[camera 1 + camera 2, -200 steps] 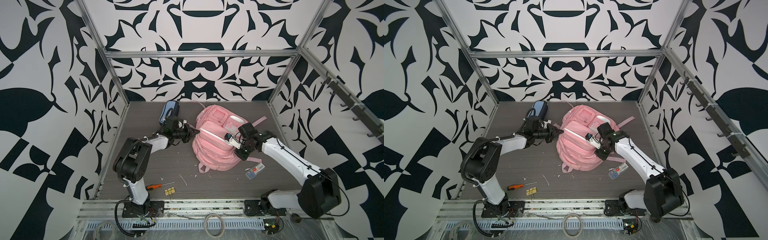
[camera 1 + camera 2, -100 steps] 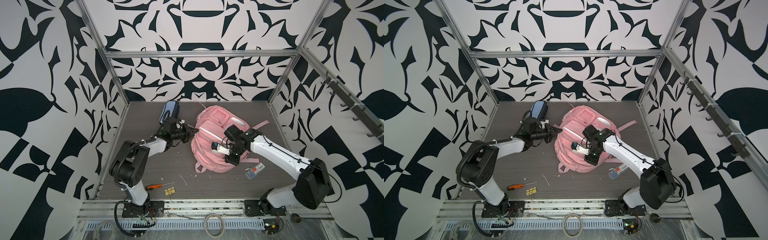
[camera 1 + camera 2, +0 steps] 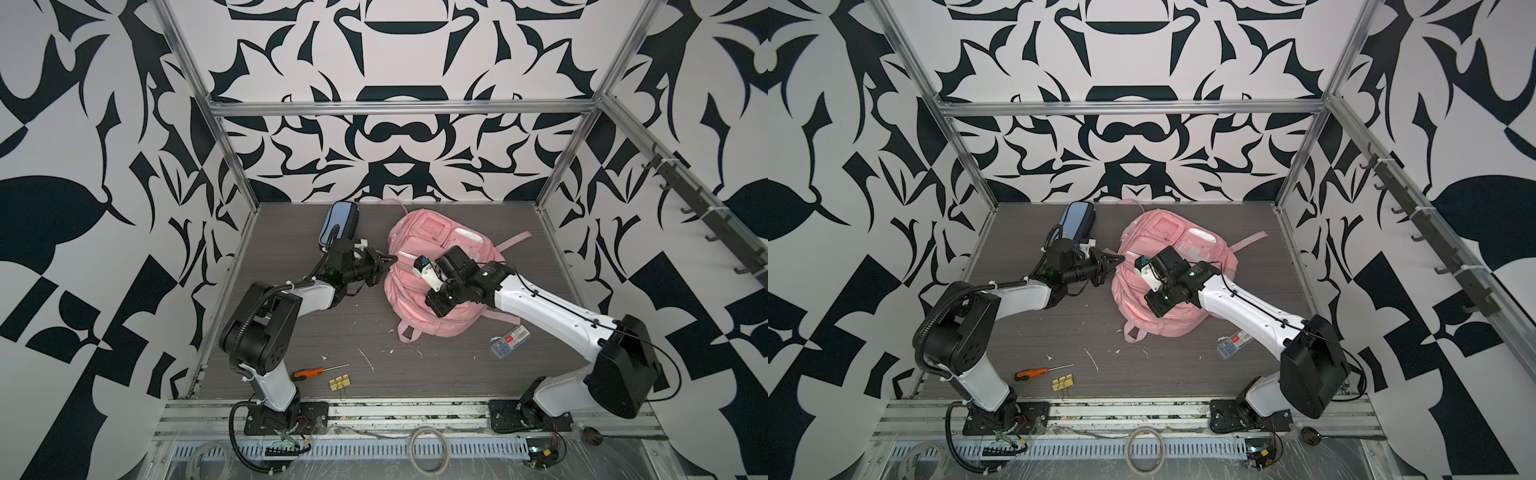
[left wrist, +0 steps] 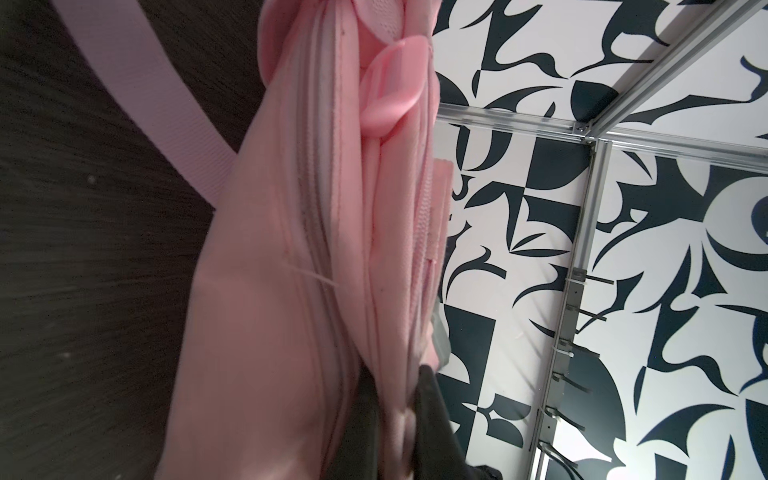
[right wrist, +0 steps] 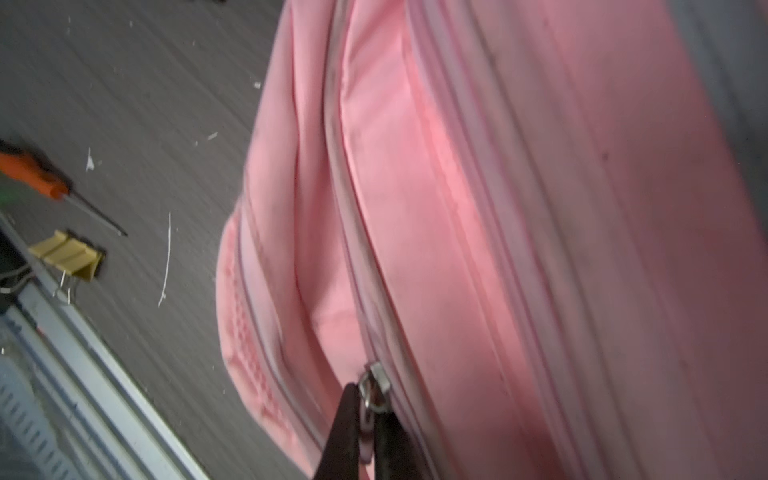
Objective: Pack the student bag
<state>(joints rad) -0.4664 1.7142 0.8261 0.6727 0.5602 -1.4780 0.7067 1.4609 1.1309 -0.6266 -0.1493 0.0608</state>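
Observation:
The student bag (image 3: 419, 232) (image 3: 1167, 232), a big pink backpack, lies at the back middle of the floor in both top views. My left gripper (image 3: 392, 259) (image 4: 399, 419) is shut on a fold of pink fabric at the bag's left edge. In the right wrist view my right gripper (image 5: 368, 419) is shut on the pull tab of a metal zip slider (image 5: 377, 384), on a zip line running along the bag (image 5: 498, 208). From above, the right arm (image 3: 540, 303) reaches over the bag's middle and hides its own fingertips.
A blue pencil case (image 3: 338, 224) lies behind the left gripper. An orange screwdriver (image 3: 309, 372) and a yellow binder clip (image 3: 340, 382) lie near the front edge. A clear labelled box (image 3: 509, 340) lies right of the bag. White scraps dot the floor.
My right gripper has travelled leftward across the bag, still on the zip pull. The bag has slid slightly left. The left gripper keeps its hold.

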